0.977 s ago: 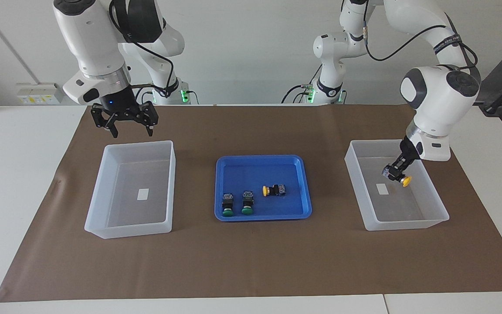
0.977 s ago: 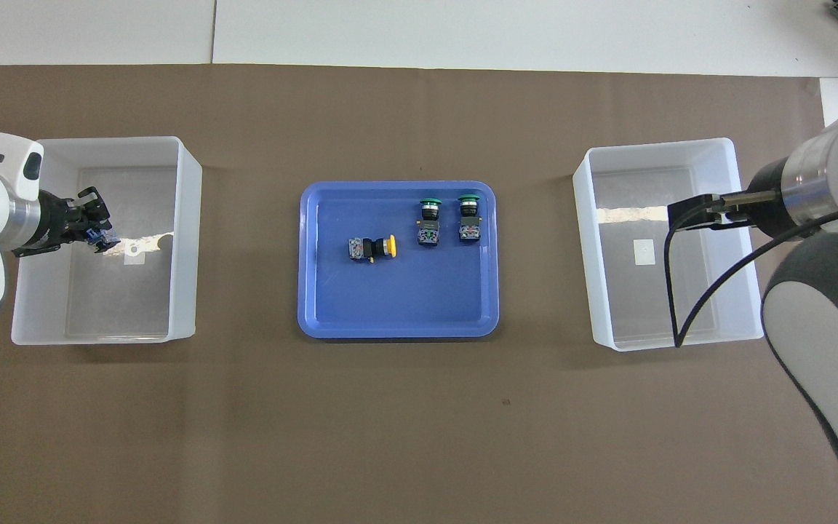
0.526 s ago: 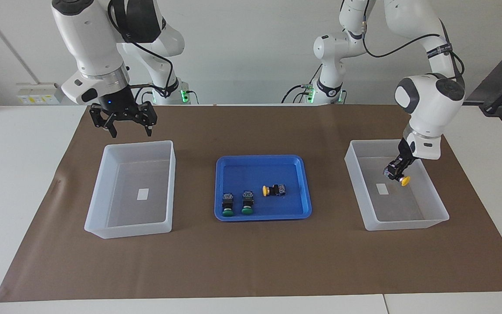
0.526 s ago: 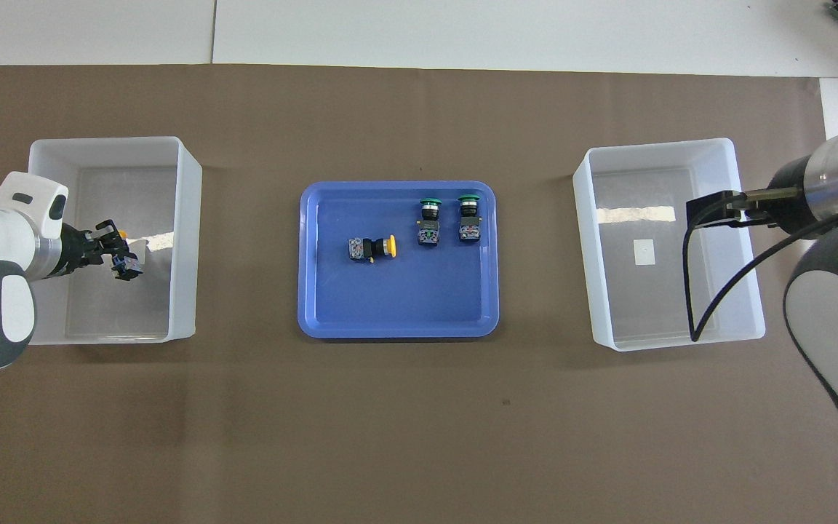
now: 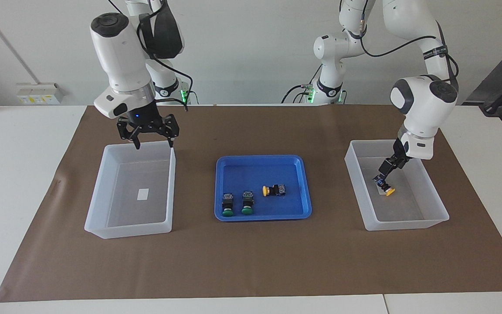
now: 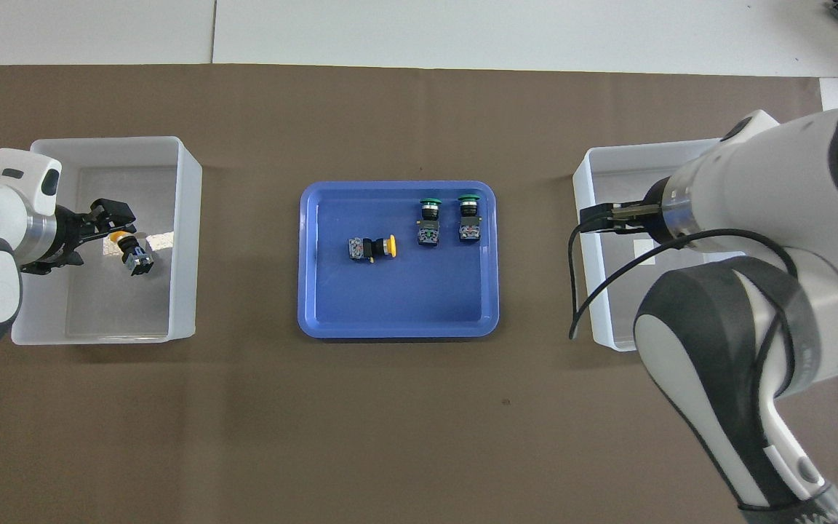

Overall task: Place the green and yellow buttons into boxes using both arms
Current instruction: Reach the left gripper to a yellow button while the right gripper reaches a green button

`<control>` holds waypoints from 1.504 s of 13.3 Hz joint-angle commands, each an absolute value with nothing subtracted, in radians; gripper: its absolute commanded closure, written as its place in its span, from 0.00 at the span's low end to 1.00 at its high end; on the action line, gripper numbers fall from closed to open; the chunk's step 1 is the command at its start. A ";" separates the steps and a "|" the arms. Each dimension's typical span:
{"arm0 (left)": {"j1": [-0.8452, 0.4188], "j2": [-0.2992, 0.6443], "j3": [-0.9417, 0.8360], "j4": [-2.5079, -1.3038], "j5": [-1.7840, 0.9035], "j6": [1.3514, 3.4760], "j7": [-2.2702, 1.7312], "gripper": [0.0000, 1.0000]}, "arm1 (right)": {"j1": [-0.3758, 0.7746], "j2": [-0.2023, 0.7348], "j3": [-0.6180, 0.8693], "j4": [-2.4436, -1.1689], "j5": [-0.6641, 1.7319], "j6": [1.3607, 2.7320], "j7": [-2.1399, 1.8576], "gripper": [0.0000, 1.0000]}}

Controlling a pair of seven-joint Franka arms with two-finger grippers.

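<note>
My left gripper (image 5: 384,171) is low inside the translucent box (image 5: 408,223) at the left arm's end, fingers parted. A yellow button (image 5: 385,187) lies on the box floor on the label, just under the tips. It also shows in the overhead view (image 6: 134,251), beside the left gripper (image 6: 102,234). My right gripper (image 5: 154,144) hangs open and empty over the tray-side rim of the other box (image 5: 129,229). Two green buttons (image 5: 227,205) (image 5: 247,203) and one yellow button (image 5: 274,190) lie in the blue tray (image 5: 255,174).
The blue tray (image 6: 397,298) sits mid-table between the two boxes (image 6: 186,240) (image 6: 586,291) on a brown mat. The box at the right arm's end holds only its white label (image 5: 142,194). The right arm's body covers part of that box in the overhead view.
My left gripper came down into its box with the yellow button, which now rests on the floor. My right gripper moved over its box toward the tray.
</note>
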State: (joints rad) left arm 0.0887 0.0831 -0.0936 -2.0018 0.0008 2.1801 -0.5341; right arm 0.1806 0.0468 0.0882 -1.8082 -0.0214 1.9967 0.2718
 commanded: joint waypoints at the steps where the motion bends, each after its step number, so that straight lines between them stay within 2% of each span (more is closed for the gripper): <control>1: -0.009 0.116 -0.087 -1.875 -0.006 2.075 -0.755 0.00 | 0.253 0.138 0.091 -1.793 -0.015 2.110 0.401 0.00; 4: -0.102 0.127 -0.090 -1.875 -0.011 2.118 -1.109 0.00 | 0.360 0.291 0.089 -1.714 -0.037 2.221 0.550 0.00; 7: -0.230 0.126 -0.091 -1.939 -0.051 2.300 -1.621 0.00 | 0.431 0.424 0.092 -1.605 -0.100 2.255 0.673 0.00; 10: -0.264 0.156 -0.092 -1.940 -0.096 2.359 -1.837 0.00 | 0.468 0.549 0.092 -1.551 -0.173 2.314 0.750 0.01; 12: -0.294 0.204 -0.092 -1.940 -0.138 2.393 -1.887 0.00 | 0.471 0.580 0.092 -1.543 -0.193 2.324 0.752 0.05; 15: -0.285 0.204 -0.092 -1.939 -0.150 2.391 -1.876 0.01 | 0.468 0.604 0.092 -1.546 -0.248 2.387 0.749 0.17; 16: -0.287 0.204 -0.092 -1.940 -0.152 2.395 -1.875 0.01 | 0.468 0.606 0.092 -1.554 -0.250 2.393 0.749 0.24; 19: -0.296 0.206 -0.092 -1.940 -0.150 2.399 -1.876 0.01 | 0.474 0.606 0.092 -1.577 -0.253 2.402 0.747 0.60; 20: -0.296 0.206 -0.092 -1.939 -0.150 2.401 -1.876 0.01 | 0.483 0.604 0.092 -1.594 -0.255 2.402 0.747 0.62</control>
